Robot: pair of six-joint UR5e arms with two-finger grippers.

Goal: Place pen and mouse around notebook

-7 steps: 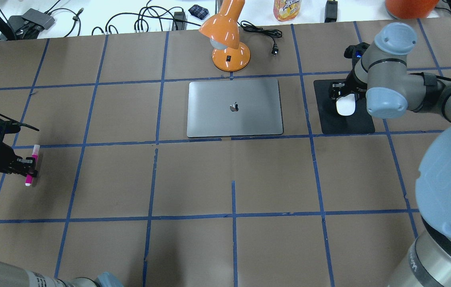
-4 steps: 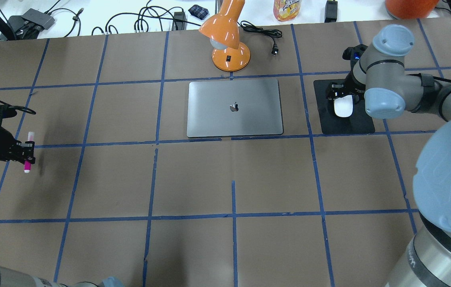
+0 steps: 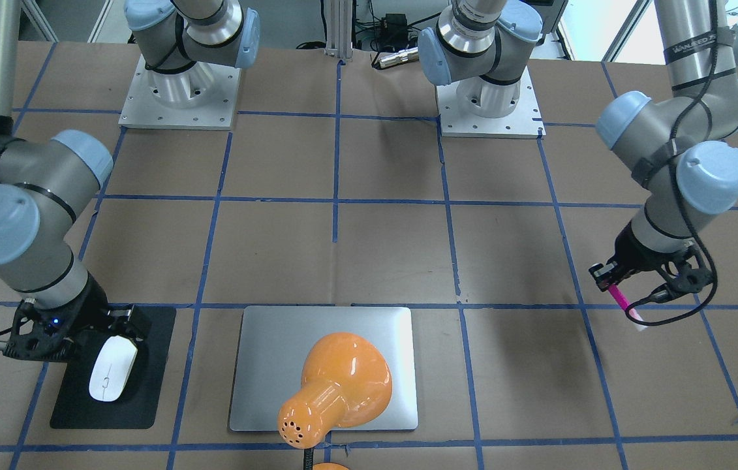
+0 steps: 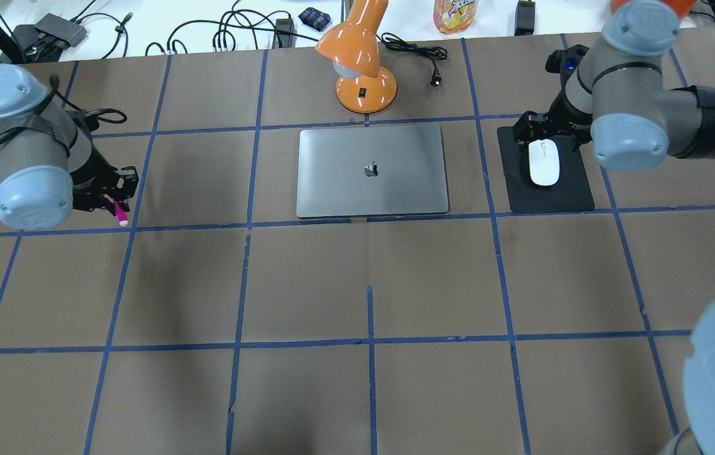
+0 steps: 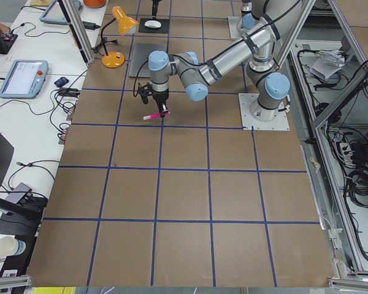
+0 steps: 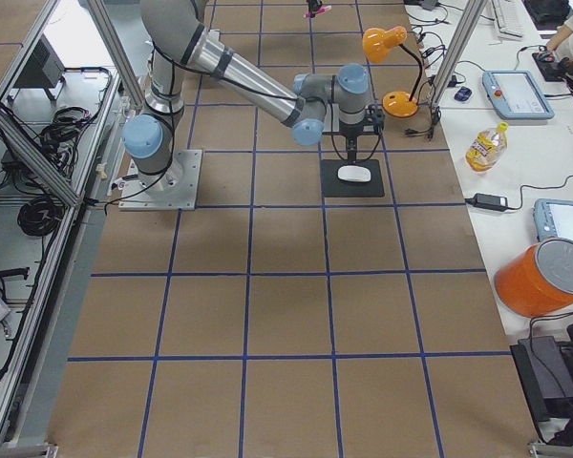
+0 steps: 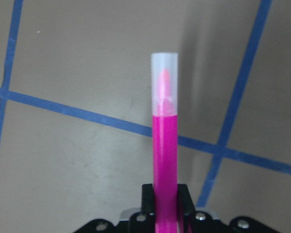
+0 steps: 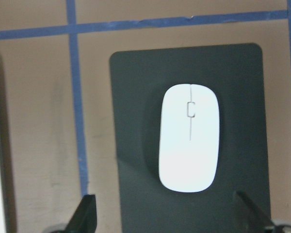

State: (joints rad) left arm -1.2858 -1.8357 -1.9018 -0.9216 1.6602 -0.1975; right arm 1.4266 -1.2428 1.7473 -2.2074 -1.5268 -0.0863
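The pen (image 7: 165, 145) is a thin, smooth magenta stick with a frosted, see-through cap over a pink tip. It is gripped near its bare end between the closed black fingers of the left end effector (image 4: 109, 200). The capped end juts out about level above the desk (image 4: 370, 284). It hangs over a blue tape crossing well to the left of the notebook (image 4: 372, 189). The notebook is a flat, brushed silver-grey metal rectangle with rounded corners and a small dark apple-shaped logo in the middle of its lid. To its right, across one tape line, the mouse (image 8: 189, 145) lies flat on a matte black mat (image 4: 575, 196). The mouse is a glossy white oval, with a thin grey line and a small slot at its far end. The right end effector (image 8: 165, 204) is above the mouse's near end, its fingers spread wide to either side and touching neither the mouse nor the mat. A shiny orange lamp (image 4: 363, 63) stands just beyond the notebook's far edge. The desk is covered in dull brown paper, marked into squares with blue tape.
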